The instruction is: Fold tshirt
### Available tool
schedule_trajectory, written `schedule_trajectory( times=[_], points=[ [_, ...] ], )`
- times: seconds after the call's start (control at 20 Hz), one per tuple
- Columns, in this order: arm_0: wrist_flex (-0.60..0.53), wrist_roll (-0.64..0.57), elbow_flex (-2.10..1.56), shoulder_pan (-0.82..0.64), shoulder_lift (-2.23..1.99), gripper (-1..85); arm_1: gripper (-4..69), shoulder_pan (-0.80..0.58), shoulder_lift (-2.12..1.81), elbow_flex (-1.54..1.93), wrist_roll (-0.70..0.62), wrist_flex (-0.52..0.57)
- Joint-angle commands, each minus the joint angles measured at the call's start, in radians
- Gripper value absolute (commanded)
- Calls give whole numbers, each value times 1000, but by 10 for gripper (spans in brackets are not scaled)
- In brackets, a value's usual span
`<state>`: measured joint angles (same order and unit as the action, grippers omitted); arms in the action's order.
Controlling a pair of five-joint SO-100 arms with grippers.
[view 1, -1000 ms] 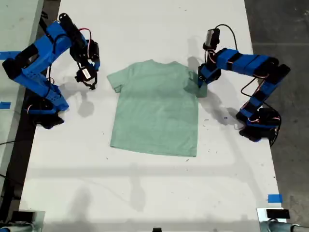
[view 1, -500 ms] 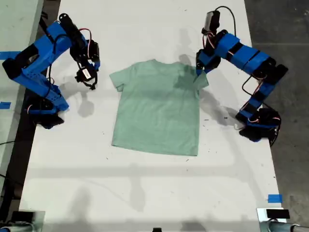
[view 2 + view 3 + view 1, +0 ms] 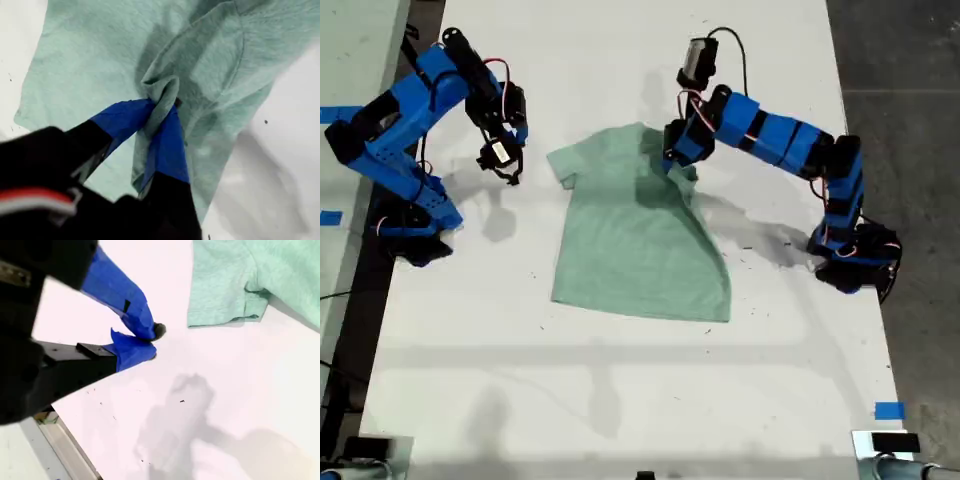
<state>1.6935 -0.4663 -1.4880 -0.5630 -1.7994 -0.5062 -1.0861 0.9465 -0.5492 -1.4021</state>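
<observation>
The pale mint-green tshirt [image 3: 620,250] lies flat on the white table, collar end toward the far edge. My first gripper [image 3: 678,158], on the arm at the exterior view's right, is shut on a bunched sleeve of the tshirt [image 3: 90,60] and holds it lifted over the chest. In the first wrist view the cloth is pinched between the blue fingers of that gripper [image 3: 162,107]. The shirt's edge on the exterior view's right slants up toward the grip. My second gripper [image 3: 505,172] hangs shut and empty beside the other sleeve [image 3: 225,300], its fingertips [image 3: 150,332] just above the table.
The white table [image 3: 620,400] runs well past the shirt toward the near edge. A blue tape mark [image 3: 888,410] sits near the exterior view's lower right. Dark floor [image 3: 910,60] borders the table on that view's right, another surface [image 3: 350,60] on its left.
My first gripper has swung toward the exterior view's left with the sleeve, dragging that side of the shirt over its middle. The second arm has not moved.
</observation>
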Motion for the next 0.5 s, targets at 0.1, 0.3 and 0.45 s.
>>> schedule_trajectory(
  times=[0.1,0.3,0.45],
  points=[
    [-11,20,9,35,-9,0,316,44,130,-92,0,198],
    [-11,21,9,37,-8,0,400,52,97,-117,-15,147],
    [-2,29,9,37,-3,3,396,34,-60,-89,-35,-3]
  ],
)
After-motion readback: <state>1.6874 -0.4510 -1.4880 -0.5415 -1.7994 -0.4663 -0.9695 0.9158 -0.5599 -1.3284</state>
